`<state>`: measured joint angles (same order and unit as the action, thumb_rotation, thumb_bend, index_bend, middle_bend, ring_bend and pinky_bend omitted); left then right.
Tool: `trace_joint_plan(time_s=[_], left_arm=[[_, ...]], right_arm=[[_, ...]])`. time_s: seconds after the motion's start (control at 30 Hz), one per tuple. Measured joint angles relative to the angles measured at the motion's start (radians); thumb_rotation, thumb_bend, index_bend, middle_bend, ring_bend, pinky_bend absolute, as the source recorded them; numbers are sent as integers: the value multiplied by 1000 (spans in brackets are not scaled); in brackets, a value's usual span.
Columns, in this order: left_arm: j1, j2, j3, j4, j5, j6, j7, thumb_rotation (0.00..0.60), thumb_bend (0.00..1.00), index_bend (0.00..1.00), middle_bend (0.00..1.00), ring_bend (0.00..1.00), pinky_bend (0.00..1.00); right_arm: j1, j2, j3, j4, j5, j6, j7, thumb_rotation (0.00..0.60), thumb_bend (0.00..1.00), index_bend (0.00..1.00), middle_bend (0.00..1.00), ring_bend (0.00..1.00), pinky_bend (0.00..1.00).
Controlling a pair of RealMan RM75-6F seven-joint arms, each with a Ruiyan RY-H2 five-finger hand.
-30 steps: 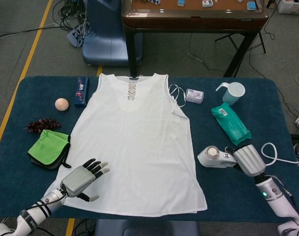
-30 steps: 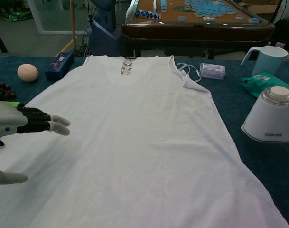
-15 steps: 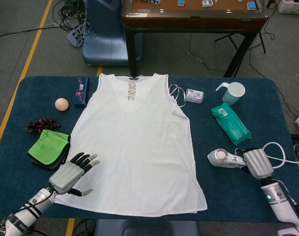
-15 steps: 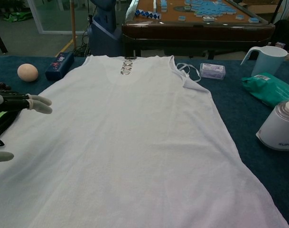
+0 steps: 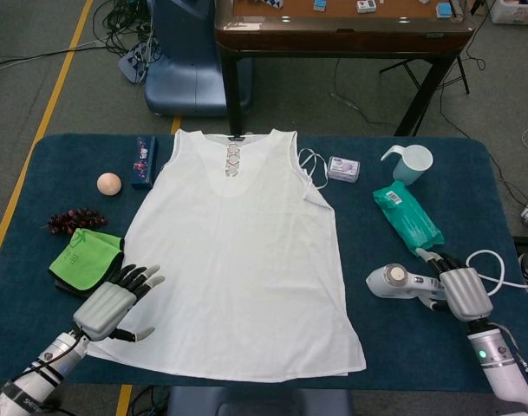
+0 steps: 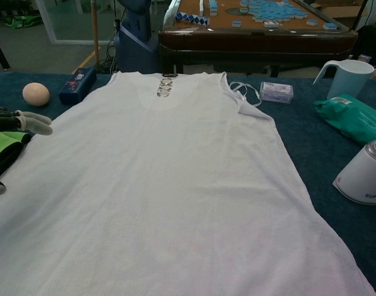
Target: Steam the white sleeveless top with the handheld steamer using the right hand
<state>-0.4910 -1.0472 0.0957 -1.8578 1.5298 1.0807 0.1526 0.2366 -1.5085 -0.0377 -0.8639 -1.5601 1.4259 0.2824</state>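
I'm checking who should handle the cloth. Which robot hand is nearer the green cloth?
Left. The left robot hand hovers right beside the green cloth, at the top's lower left edge. The right robot hand is across the table, on the steamer.

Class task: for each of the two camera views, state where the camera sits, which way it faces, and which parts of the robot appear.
Head view: high, looking steeply down on the blue table; shows left hand, right hand gripping the white handheld steamer.
Chest view: low at the near edge, looking across; only left fingertips show.
Shared: white sleeveless top, steamer.
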Motion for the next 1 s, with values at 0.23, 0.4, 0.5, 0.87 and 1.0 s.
trace_joint_plan(time_s=[0.23, 0.4, 0.5, 0.87, 1.0], left_arm=[[43, 5, -18, 22, -9, 75, -32, 361, 213, 51, 0, 15, 0], [96, -6, -41, 56, -36, 163, -55, 555, 213, 53, 0, 15, 0], [138, -21, -56, 78, -64, 226, -59, 600, 213, 54, 0, 15, 0], [317, -112, -82, 156, -146, 440, -48, 600, 212, 55, 0, 14, 0], [359, -133, -76, 171, -138, 478, -43, 600, 213, 55, 0, 14, 0]], right_arm=[[-18, 83, 16, -140, -13, 66, 0, 600, 151, 78, 261, 222, 364], [-36, 168, 30, -279, -15, 108, -12, 600, 152, 80, 310, 224, 364], [-52, 230, 36, -380, -6, 119, -49, 600, 153, 94, 313, 224, 364], [-134, 401, 46, -652, 89, 106, -212, 600, 156, 187, 336, 243, 364], [-145, 408, 45, -663, 94, 94, -218, 600, 157, 192, 336, 243, 364]])
